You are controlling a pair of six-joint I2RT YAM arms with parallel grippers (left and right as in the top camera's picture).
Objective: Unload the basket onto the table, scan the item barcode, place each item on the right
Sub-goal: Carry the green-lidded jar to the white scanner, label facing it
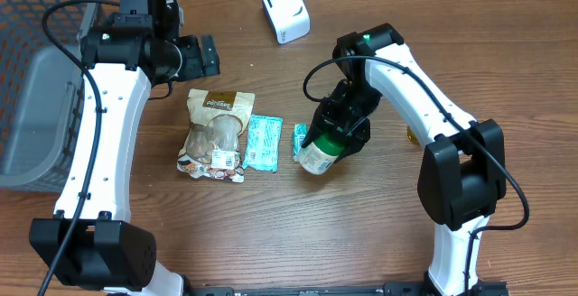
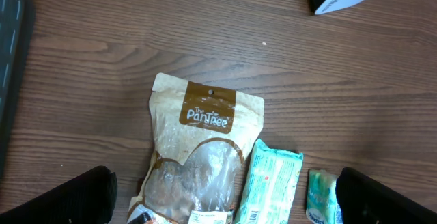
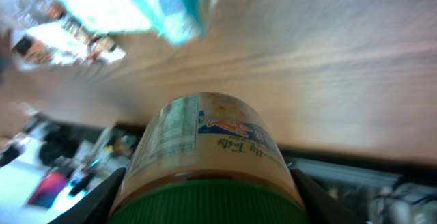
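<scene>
right now the right hand [image 1: 339, 134] is gripping a jar [image 1: 318, 155] by its green-lidded end, one finger pressing on each side. the jar is tilting with its base pointing down at the wooden surface [image 1: 361, 233], just right of centre. in the right wrist view the jar's label is showing a panel of small print and an upside-down logo; whether a barcode is facing out i cannot tell. the left hand [image 1: 200, 57] is hanging wide open, holding nothing, over the far left part of the surface just beyond a brown pouch [image 1: 217, 134]. the pouch is lying flat with its printed side up, and a teal packet [image 1: 264, 143] is lying just beside it on its right. a smaller teal packet [image 1: 299, 141] is sitting between that one and the jar, its right side partly hidden by the jar. a white scanner [image 1: 285, 9] is standing near the far edge, well apart from the jar. a grey mesh basket [image 1: 36, 70] is occupying the far left corner, partly running out of view. a small yellowish thing [image 1: 411, 136] is peeking out behind the right arm, too hidden to name. the surface is showing brown wood grain all over. beyond its near edge, the right wrist view is giving only a blurred jumble of dark and pale shapes.
</scene>
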